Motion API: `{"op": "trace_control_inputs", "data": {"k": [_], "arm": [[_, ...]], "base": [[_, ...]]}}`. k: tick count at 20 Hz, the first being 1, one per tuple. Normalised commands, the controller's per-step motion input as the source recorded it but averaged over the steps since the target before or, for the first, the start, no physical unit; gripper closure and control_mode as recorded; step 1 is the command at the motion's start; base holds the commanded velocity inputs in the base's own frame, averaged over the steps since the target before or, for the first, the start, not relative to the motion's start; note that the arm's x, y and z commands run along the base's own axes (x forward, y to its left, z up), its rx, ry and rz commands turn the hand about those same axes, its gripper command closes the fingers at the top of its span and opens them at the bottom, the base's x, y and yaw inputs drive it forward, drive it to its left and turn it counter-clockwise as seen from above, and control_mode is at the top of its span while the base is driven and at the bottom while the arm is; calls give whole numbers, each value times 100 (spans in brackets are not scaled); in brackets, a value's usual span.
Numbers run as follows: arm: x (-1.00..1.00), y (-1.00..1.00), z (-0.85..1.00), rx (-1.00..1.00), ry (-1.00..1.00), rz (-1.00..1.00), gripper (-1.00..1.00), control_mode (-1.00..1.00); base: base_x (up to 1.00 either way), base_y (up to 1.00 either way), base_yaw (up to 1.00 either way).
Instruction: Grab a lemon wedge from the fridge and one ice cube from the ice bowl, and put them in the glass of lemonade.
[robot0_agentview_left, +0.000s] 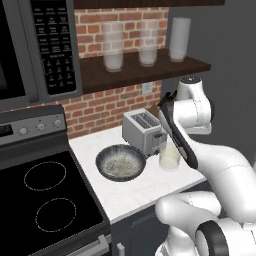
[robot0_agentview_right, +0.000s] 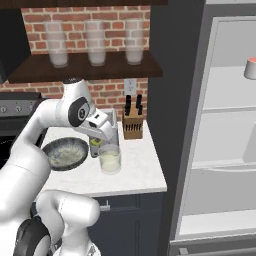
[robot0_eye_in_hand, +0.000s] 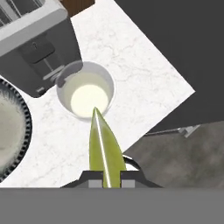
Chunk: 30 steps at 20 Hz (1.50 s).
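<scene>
My gripper (robot0_eye_in_hand: 109, 180) is shut on the lemon wedge (robot0_eye_in_hand: 104, 146), a yellow-green sliver pointing forward between the fingers. Just beyond the wedge's tip and below it stands the glass of lemonade (robot0_eye_in_hand: 87, 94), a short clear tumbler on the white counter. From the right base view the gripper (robot0_agentview_right: 97, 141) hangs just above and left of the glass (robot0_agentview_right: 110, 160), with the wedge (robot0_agentview_right: 95, 145) in it. The ice bowl (robot0_agentview_left: 120, 162) sits left of the glass (robot0_agentview_left: 169, 156); its rim (robot0_eye_in_hand: 27, 131) shows in the hand view. The fridge (robot0_agentview_right: 225, 110) stands open at right, white shelves showing.
A grey toaster (robot0_agentview_left: 144, 131) stands right behind the glass and bowl. A knife block (robot0_agentview_right: 132, 125) is against the brick wall. Tall glasses (robot0_agentview_left: 114, 47) line the shelf overhead. The black stove (robot0_agentview_left: 45, 200) lies left of the counter. A red-topped cup (robot0_agentview_right: 250, 67) sits in the fridge.
</scene>
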Motion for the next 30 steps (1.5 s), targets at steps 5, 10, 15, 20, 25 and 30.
{"op": "trace_control_inputs", "data": {"k": [5, 10, 15, 20, 25, 30], "arm": [[31, -4, -21, 2, 9, 0, 100, -100], [14, 0, -35, 0, 0, 0, 100, -100], [1, 0, -37, 0, -1, 0, 100, -100], [3, 0, -22, 0, -3, 0, 100, -100], [3, 0, -19, 0, -4, 0, 100, -100], [4, 0, -13, 0, -4, 0, 100, -100]], "base": [[0, 0, 0], [0, 0, 0], [0, 0, 0], [0, 0, 0], [0, 0, 0], [0, 0, 0]]}}
